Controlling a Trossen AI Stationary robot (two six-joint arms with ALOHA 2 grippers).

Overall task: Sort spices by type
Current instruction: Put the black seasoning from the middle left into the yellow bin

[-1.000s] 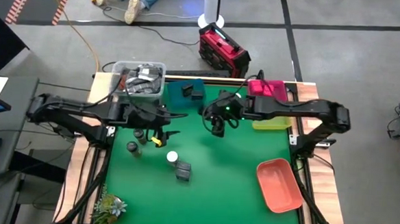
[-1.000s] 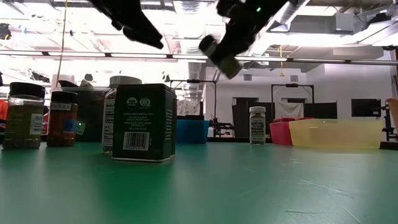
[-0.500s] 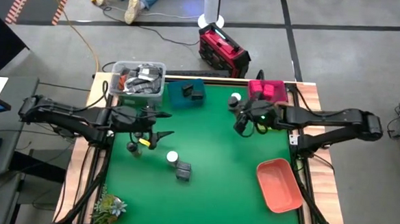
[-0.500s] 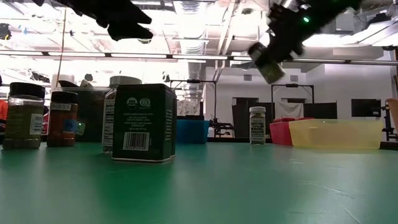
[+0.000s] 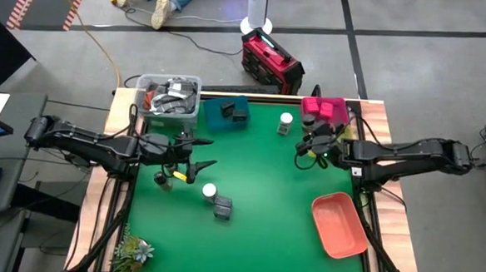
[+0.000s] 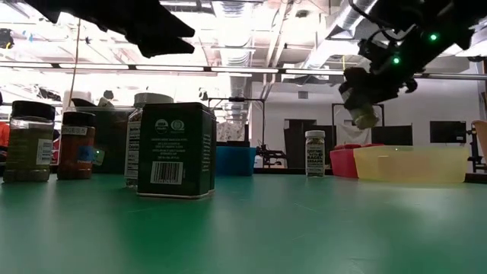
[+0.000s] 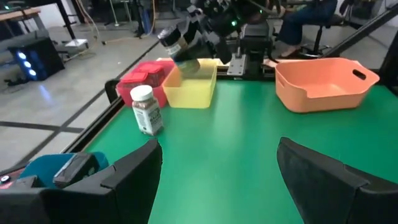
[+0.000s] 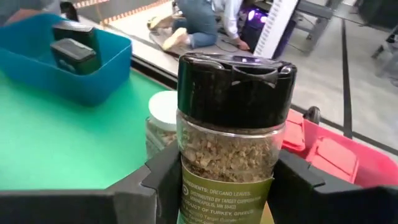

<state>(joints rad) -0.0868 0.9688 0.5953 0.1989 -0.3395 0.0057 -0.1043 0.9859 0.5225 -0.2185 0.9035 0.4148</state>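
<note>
- The right claw (image 5: 312, 148) hangs above the far right part of the green counter (image 5: 265, 195), clamped on a dark-lidded jar (image 8: 231, 143) of dried herbs; the jar is off the surface, over the edge of the yellow tray (image 6: 411, 163).
- From counter height, the held jar (image 6: 364, 114) shows tilted, lid end up in the claw, above the yellow tray and near the pink tray (image 6: 346, 161).
- The left claw (image 5: 198, 165) hovers over the left side of the counter with its fingers (image 7: 124, 177) spread wide and nothing between them.
- A white-capped jar (image 5: 286, 122) stands upright near the far edge, just beside the pink tray (image 5: 326, 109), which holds pink boxes.
- The teal tray (image 5: 226, 113) at the far edge holds two dark tins.
- A dark tin (image 5: 222, 206) stands near the middle of the counter with another white-capped jar (image 5: 209, 190) just beside it.
- Two dark-lidded jars (image 6: 30, 141) stand on the left side, near the left claw.
- A salmon tray (image 5: 338, 224) lies at the near right, well apart from the jars.
- A clear tub (image 5: 168, 95) of grey clutter sits at the far left corner.
</note>
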